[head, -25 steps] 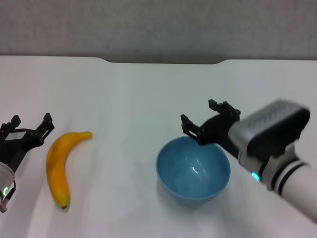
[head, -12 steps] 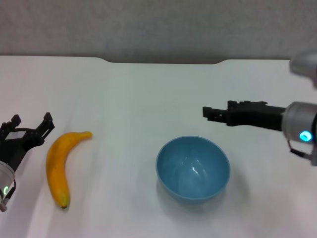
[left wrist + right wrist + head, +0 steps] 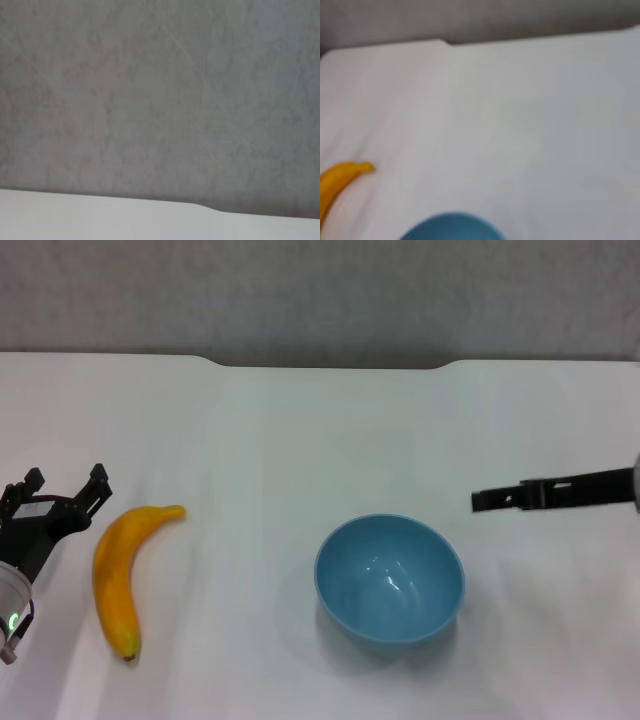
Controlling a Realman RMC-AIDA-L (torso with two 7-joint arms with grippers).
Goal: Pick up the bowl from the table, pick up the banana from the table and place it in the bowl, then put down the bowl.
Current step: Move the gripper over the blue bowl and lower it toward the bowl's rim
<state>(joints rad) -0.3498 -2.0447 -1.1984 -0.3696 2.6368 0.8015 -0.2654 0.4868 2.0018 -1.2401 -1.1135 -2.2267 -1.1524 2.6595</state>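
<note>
The right gripper (image 3: 480, 502) hangs beside the empty bowl (image 3: 390, 580), jaws' state unclear; a glancing rim contact could skid it across the desk (image 3: 300, 430). The left gripper (image 3: 58, 490), jaws spread, waits by the banana (image 3: 115, 575).

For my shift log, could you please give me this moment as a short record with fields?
bowl: upright on the table, empty, untouched
banana: lying on the table, left of the bowl, apart from it
left hand: open, beside the banana's far end, not touching it
right hand: seen side-on, right of the bowl and beyond it, holding nothing
</note>
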